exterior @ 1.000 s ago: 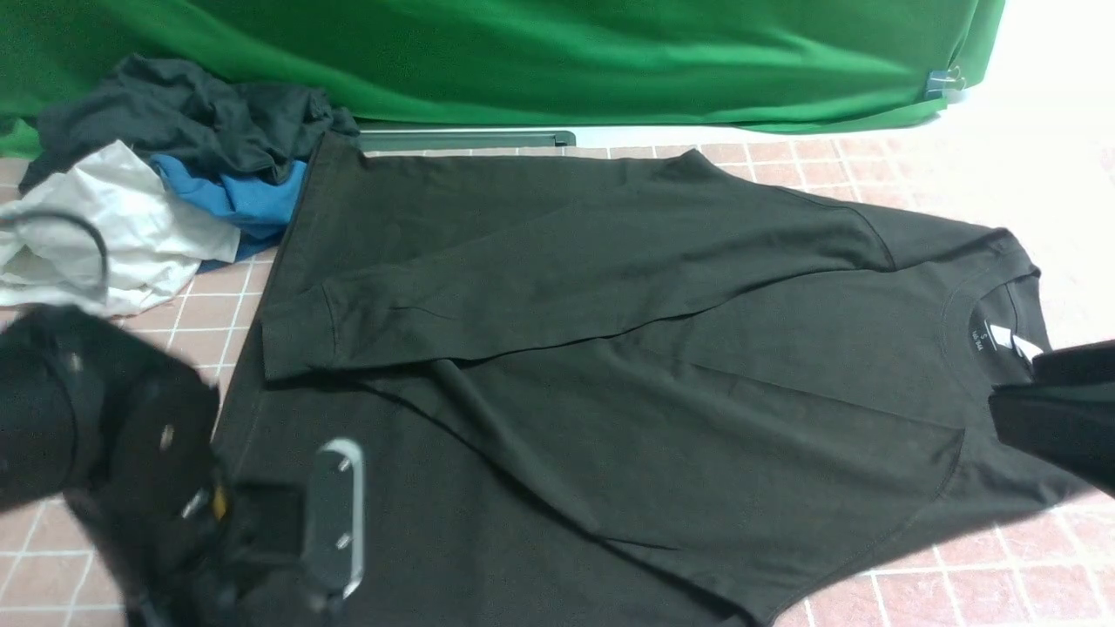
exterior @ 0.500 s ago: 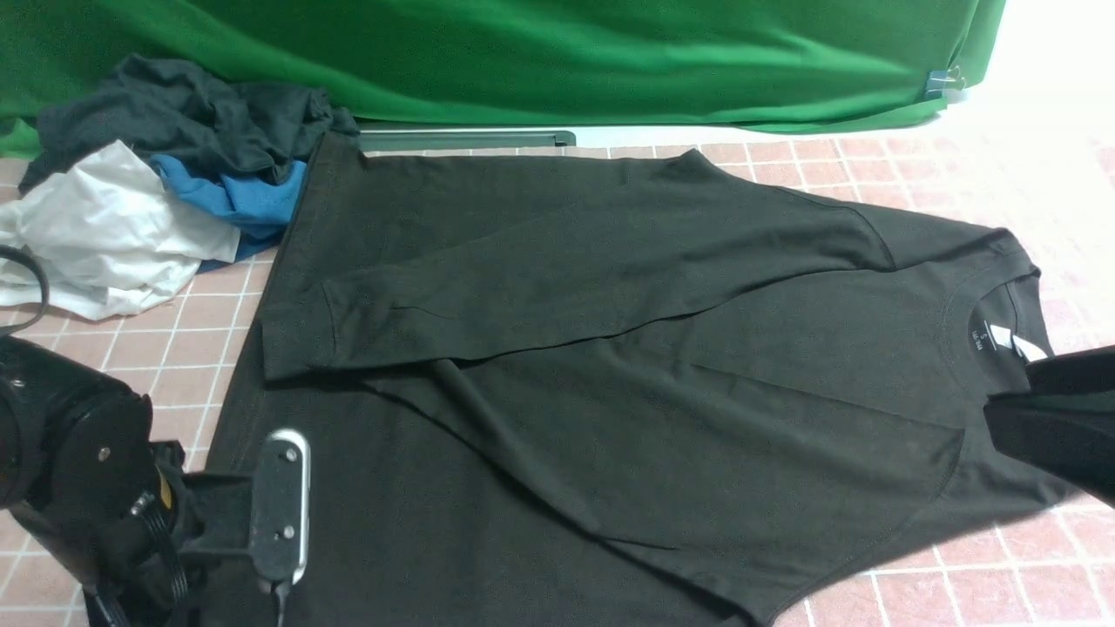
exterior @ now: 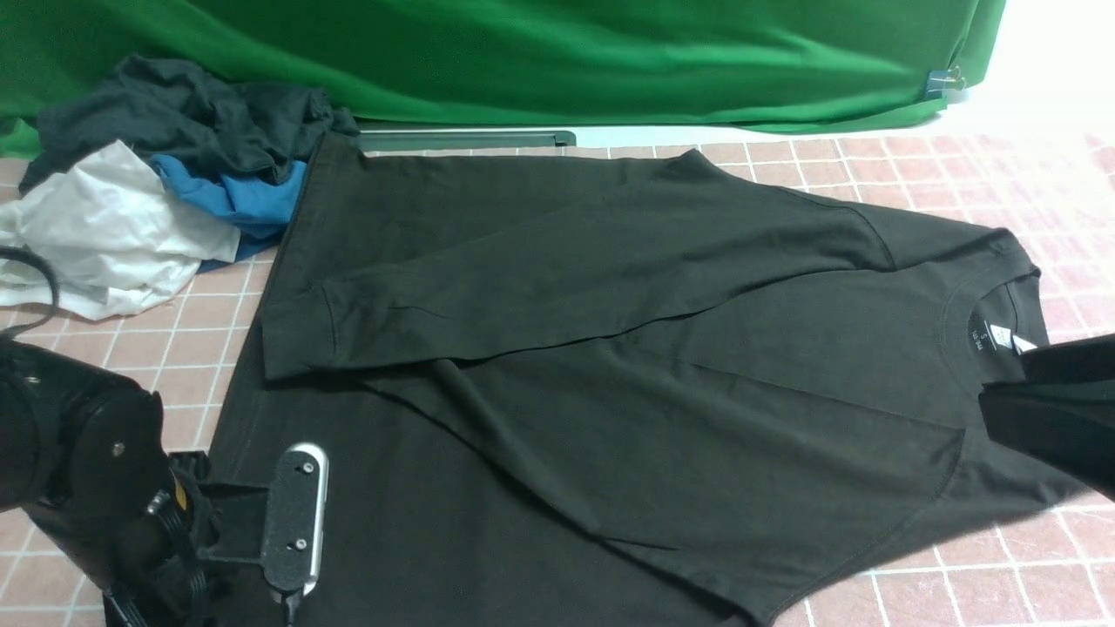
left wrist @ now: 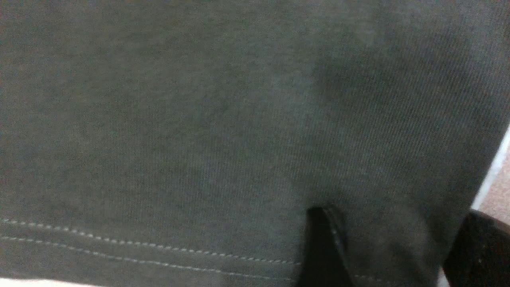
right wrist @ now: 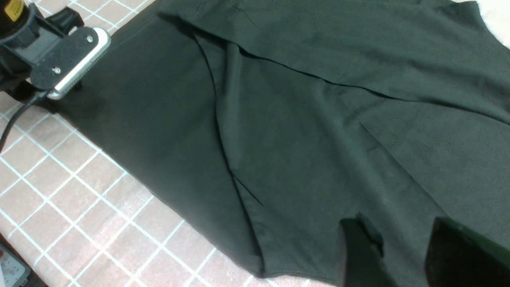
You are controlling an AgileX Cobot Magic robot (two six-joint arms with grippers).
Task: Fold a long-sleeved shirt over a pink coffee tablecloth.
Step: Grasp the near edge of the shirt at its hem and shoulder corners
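Two small changes from a second back: the left arm (exterior: 87,470) was a blurry blob higher up, and now it's sharp and sitting lower at the near-left hem corner of the long-sleeved shirt (exterior: 610,348). The right gripper (right wrist: 402,255) has crept a bit further over the white neck label (exterior: 989,335). The shirt itself hasn't budged. It lies flat across the pink coffee tablecloth (exterior: 1002,592), collar to the right, with one sleeve folded over the body. In the left wrist view, the left gripper (left wrist: 398,255) has its fingers partly open, with the stitched hem lying flat between them. The right one sits by the collar with a gap between its fingers and nothing in that gap, so it isn't pinching anything. Off to the far left a heap of garments (exterior: 157,174) in dark grey, blue and white touches the shirt's far corner. The green backdrop (exterior: 523,61) hangs behind everything.
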